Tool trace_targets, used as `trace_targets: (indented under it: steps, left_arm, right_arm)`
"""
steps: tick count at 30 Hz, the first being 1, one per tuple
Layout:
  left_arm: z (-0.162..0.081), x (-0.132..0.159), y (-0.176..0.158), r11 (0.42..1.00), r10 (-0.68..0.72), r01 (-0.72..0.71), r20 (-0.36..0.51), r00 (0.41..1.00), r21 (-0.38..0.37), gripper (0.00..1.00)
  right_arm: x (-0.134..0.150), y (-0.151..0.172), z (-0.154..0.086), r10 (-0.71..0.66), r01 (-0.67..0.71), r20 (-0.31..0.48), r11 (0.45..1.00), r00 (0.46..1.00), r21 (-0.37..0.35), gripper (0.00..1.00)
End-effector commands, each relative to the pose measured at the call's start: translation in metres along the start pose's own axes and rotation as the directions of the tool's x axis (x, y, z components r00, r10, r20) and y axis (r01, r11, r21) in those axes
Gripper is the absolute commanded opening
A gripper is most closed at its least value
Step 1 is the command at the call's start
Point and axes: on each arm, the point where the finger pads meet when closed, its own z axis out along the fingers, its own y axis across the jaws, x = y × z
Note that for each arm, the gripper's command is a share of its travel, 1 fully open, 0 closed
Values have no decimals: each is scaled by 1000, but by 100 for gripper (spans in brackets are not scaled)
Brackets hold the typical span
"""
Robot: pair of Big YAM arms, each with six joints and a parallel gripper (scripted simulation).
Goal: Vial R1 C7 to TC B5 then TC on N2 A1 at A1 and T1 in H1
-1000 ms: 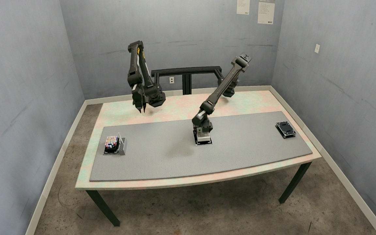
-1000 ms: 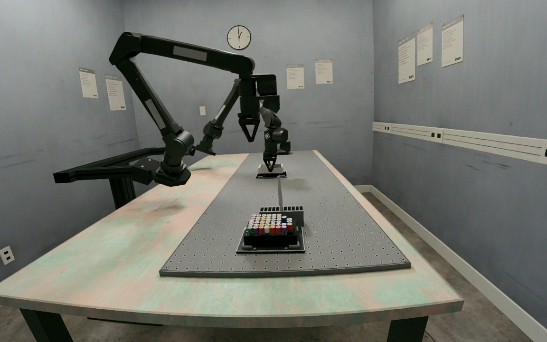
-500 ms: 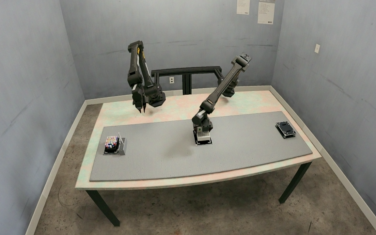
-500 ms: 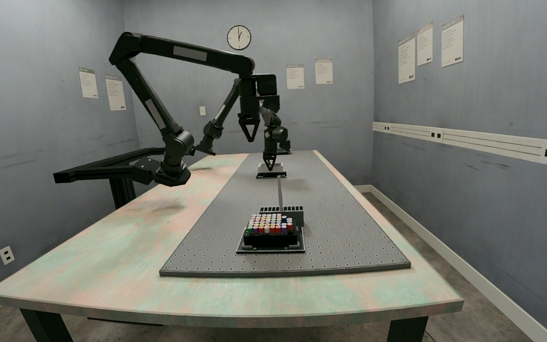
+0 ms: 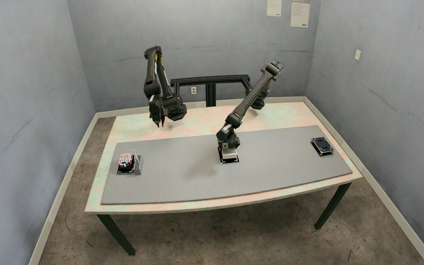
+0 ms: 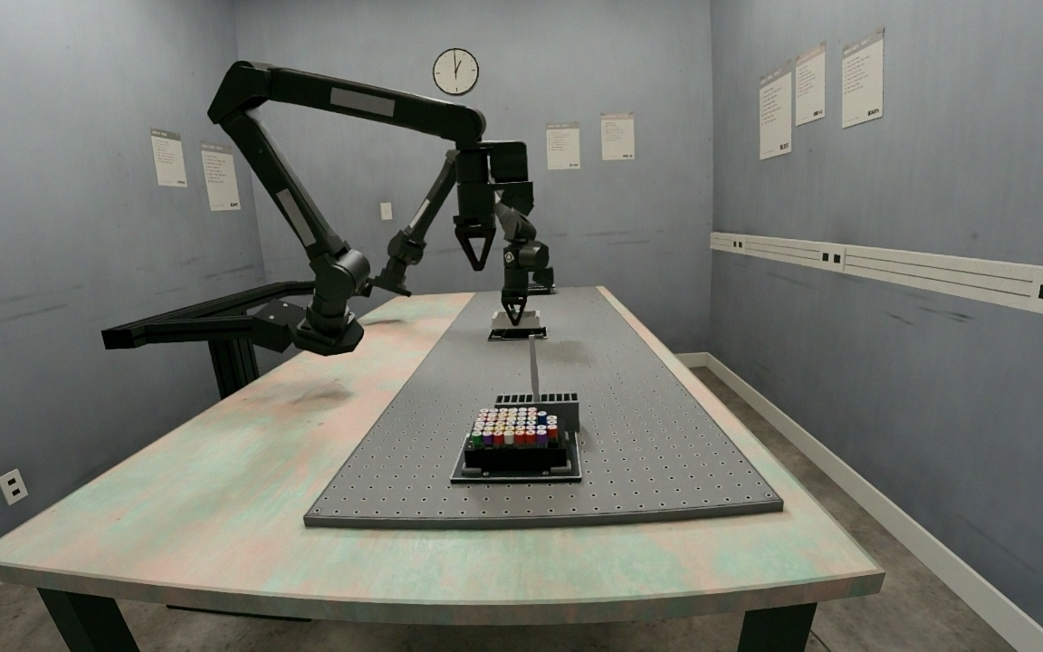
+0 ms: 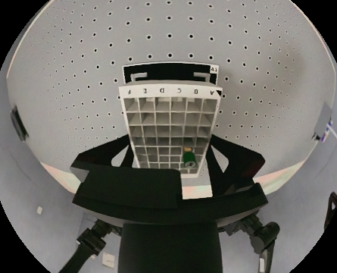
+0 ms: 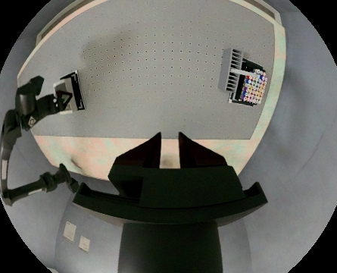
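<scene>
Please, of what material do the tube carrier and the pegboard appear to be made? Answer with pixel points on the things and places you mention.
The tube carrier (image 5: 229, 154) (image 7: 170, 91) looks like matte white plastic: its thin walls show no shine. The pegboard (image 5: 180, 177) (image 6: 630, 454) may be grey-coated metal, given its even surface and neat holes.

Tube carrier (image 5: 229, 153) (image 6: 515, 317) (image 7: 170, 91) (image 8: 76, 99) — pale, green-capped vial (image 7: 189, 159) inside

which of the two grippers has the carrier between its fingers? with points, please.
The left gripper (image 5: 229, 145) (image 6: 513, 322) (image 7: 170, 135): its fingers straddle the white tube carrier (image 5: 229, 154) (image 6: 515, 319) (image 7: 170, 91) (image 8: 67, 85). The right gripper's (image 5: 160, 126) (image 6: 478, 267) (image 8: 170, 133) have only air between them.

carrier (image 5: 229, 154) (image 6: 515, 319) (image 7: 170, 92) (image 8: 67, 85): matt pale plastic | pegboard (image 5: 180, 177) (image 6: 590, 462) (image 7: 81, 87) (image 8: 157, 98): matt grey | tabletop (image 5: 134, 126) (image 6: 209, 486) (image 8: 100, 152): smooth
</scene>
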Motion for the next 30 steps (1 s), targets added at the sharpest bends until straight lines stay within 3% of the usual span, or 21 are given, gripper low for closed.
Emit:
trace_targets:
  steps: [1, 21, 30]
  left_arm:
    - [-43, -28, -17, 998, -35, 31, 72, 997, 59, 0]
    - [-43, -28, -17, 998, -35, 31, 72, 997, 59, 0]
    - [-59, -27, -16, 998, -34, 30, 70, 997, 57, 0]
  right_arm:
    - [-10, -4, -12, 22, -23, 32, 1000, 999, 6, 24]
    - [-10, -4, -12, 22, -23, 32, 1000, 999, 6, 24]
    - [-10, -4, -12, 22, -23, 32, 1000, 999, 6, 24]
